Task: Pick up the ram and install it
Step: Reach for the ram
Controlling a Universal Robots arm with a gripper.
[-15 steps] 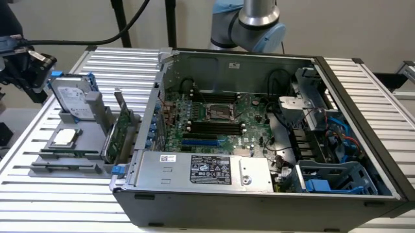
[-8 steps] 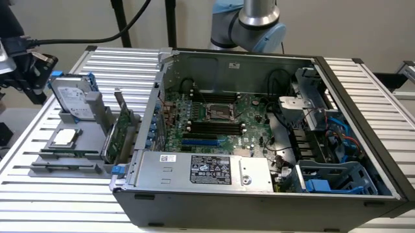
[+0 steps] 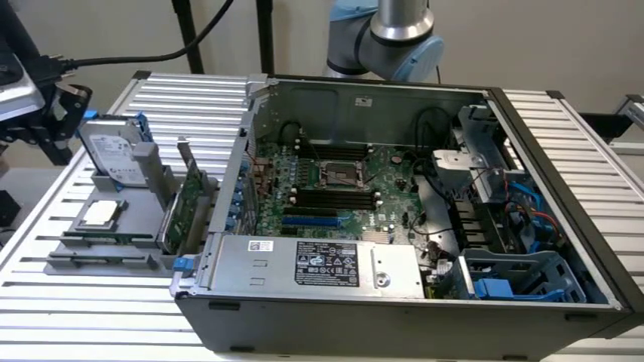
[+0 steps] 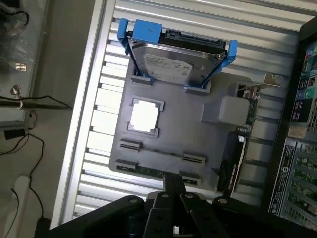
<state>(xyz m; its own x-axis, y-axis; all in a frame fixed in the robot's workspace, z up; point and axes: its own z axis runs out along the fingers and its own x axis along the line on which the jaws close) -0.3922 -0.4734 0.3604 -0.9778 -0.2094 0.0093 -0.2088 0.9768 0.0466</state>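
My black gripper (image 4: pixel 173 182) is nearest the ram (image 4: pixel 148 171), a thin green circuit-board stick; the gripper is closed. The ram lies lengthwise in the nearest slot of the grey plastic holder (image 4: pixel 183 134), at the lower left of the exterior view. Beyond it sit a square silver processor (image 4: pixel 144 117) and a blue-railed silver hard drive (image 4: pixel 173 62).

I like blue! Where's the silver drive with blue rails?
The hard drive stands on the grey tray at the exterior view's left, next to the square chip.

Silver HDD (image 4: pixel 168 62) w/ blue rails (image 4: pixel 147 30), grey holder (image 4: pixel 188 139), ram (image 4: pixel 148 170) prob. green.
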